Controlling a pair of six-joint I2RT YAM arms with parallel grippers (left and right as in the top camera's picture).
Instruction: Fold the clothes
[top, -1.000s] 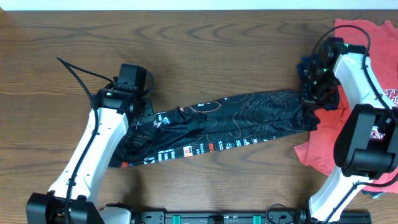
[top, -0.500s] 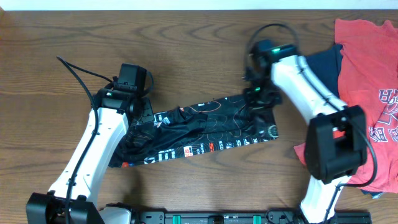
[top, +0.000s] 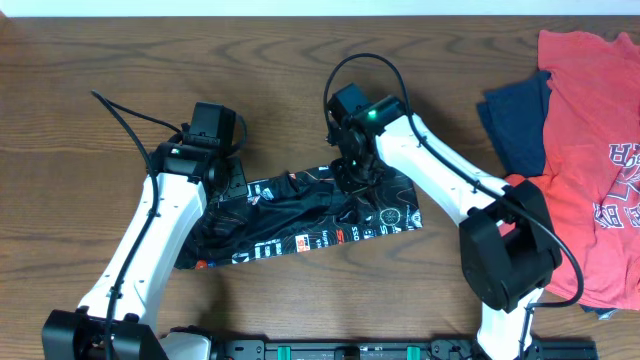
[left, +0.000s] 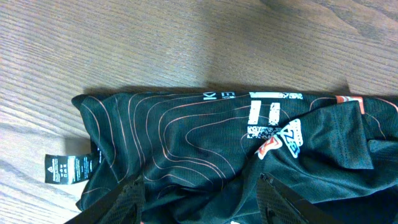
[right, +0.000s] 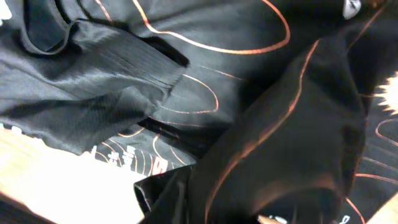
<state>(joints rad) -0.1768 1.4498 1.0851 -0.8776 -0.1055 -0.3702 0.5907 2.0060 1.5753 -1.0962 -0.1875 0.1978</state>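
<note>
- Lying bunched on the table (top: 300, 60) in the overhead view, the black jersey (top: 290, 215) reached from the left gripper (top: 232, 182) to the right gripper (top: 357, 180), which was down on its right part.
- On the left wrist camera, the left gripper's fingers (left: 132, 194) stood apart over the jersey.
- On the right wrist camera, dark folds filled the frame, and I could not tell whether the right gripper's jaws were apart or together.

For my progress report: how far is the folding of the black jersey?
Done: the jersey lies as a narrow band, so it looks folded lengthwise. In hand: the right gripper is over its right part, fabric bunched beneath. Remaining: the band is rumpled and long, not yet a compact stack.
</note>
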